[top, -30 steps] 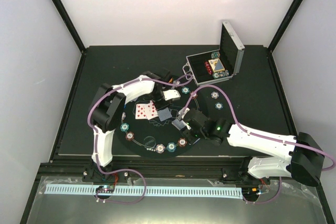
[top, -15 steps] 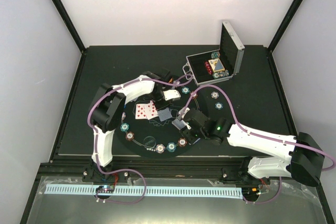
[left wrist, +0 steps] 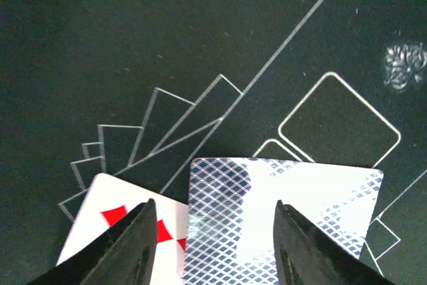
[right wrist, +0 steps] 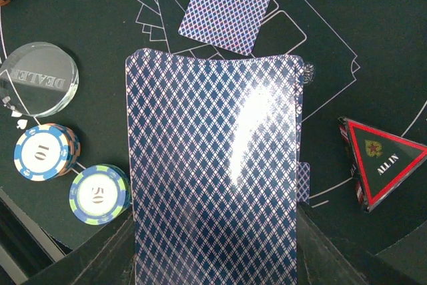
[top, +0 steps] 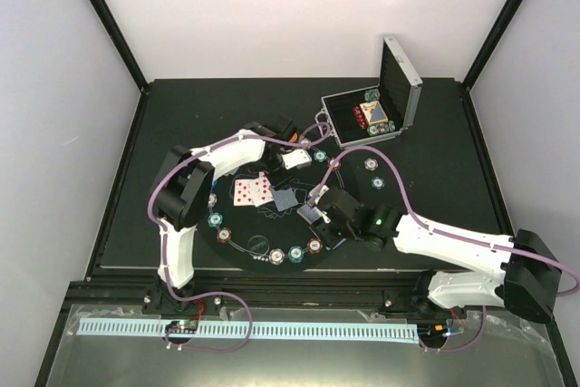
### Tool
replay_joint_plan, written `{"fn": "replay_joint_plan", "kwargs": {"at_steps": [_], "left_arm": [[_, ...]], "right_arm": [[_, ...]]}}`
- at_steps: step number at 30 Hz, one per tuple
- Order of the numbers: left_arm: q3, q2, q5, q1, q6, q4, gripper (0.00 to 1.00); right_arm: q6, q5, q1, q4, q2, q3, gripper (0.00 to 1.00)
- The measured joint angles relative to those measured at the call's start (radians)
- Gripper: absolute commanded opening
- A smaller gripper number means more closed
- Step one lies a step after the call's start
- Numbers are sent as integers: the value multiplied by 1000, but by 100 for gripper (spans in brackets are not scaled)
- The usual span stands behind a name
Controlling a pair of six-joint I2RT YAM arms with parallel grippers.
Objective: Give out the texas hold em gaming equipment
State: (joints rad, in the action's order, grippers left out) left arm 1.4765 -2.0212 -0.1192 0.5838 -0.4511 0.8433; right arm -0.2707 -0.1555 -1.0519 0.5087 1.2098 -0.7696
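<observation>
Over the round mat (top: 243,224), the left claw (left wrist: 213,251) is hanging with its fingers apart above a face-down card (left wrist: 287,198), which is lying flat and edge to edge with a face-up diamond card (left wrist: 100,225); open felt is showing beyond both. Further right, the right claw (right wrist: 217,261) is clamping a stack of blue-backed cards (right wrist: 213,165). A clear dealer puck (right wrist: 40,78) and two chip stacks (right wrist: 43,151) are crowding the stack's left edge, while the red triangle marker (right wrist: 383,161) is sitting just off its right edge.
</observation>
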Motion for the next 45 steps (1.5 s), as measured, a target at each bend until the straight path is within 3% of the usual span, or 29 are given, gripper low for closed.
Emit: {"fn": "replay_joint_plan", "kwargs": {"at_steps": [9, 17, 19, 25, 31, 45], "left_arm": [[-112, 184, 14, -51, 161, -147, 62], [-285, 368, 61, -53, 564, -322, 63], [-317, 378, 55, -6, 666, -356, 69], [-284, 286, 6, 195, 877, -415, 74], [-140, 109, -9, 325, 959, -413, 75], [64, -79, 131, 375, 969, -295, 87]], "right_arm": [[-49, -26, 43, 22, -40, 4, 55], [-130, -58, 247, 59, -48, 32, 55], [-146, -60, 315, 64, -48, 44, 55], [-178, -70, 487, 68, -48, 56, 55], [-177, -74, 621, 69, -48, 56, 55], [-155, -67, 674, 75, -104, 79, 55]]}}
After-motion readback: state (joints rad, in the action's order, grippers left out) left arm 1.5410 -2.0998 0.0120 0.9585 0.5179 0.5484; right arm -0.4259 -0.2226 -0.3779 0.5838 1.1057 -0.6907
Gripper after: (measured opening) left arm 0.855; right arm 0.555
